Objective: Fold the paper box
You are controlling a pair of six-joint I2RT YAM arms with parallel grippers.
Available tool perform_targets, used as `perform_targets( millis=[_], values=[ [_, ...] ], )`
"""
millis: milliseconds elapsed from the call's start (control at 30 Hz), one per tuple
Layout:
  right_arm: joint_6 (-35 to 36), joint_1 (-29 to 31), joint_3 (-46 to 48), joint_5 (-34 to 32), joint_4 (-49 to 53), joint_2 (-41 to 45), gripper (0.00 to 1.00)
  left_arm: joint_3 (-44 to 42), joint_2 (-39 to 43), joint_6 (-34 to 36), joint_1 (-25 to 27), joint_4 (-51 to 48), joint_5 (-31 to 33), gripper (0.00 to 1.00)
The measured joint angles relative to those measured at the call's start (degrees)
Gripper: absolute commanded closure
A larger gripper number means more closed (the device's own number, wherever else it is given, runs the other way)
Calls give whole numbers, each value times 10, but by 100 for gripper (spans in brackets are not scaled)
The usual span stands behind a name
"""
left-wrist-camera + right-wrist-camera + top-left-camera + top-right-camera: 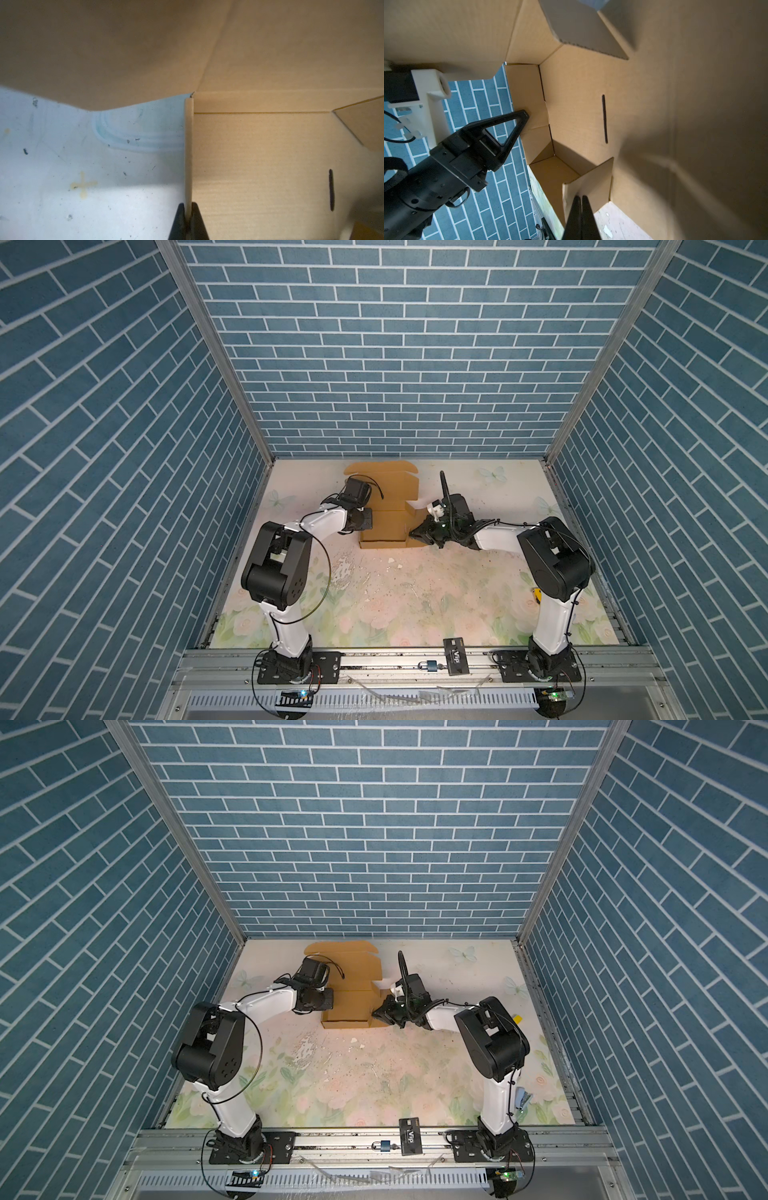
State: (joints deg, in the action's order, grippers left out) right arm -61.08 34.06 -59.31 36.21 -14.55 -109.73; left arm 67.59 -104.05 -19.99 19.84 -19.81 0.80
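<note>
The paper box (386, 526) (349, 1006), plain tan cardboard partly folded up, lies at the back middle of the floral table with its lid flap raised behind it. My left gripper (188, 205) (366, 524) is at the box's left side, shut on the thin edge of the upright side wall (188, 145). The right wrist view also shows the left gripper (525, 114) on that wall. My right gripper (581, 197) (415, 535) is at the box's right front corner, shut with nothing between its fingers. Its tips rest against a small upright flap (593, 178). A narrow slot (604, 118) shows in the box floor.
Blue brick-pattern walls (395, 364) close in the back and both sides. A black VIP card (456, 655) and a padlock (428, 666) sit on the front rail. Small white chips (390, 560) lie on the table in front of the box.
</note>
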Motion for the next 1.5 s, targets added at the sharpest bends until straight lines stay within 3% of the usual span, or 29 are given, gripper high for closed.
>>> perform_targets(
  millis=[633,1500],
  values=[
    [17,20,-58,20,35,-29,100,23,-9,-2,14,-20,4,100],
    [11,14,-17,22,2,-27,100,22,-16,1,15,-17,7,100]
  ],
)
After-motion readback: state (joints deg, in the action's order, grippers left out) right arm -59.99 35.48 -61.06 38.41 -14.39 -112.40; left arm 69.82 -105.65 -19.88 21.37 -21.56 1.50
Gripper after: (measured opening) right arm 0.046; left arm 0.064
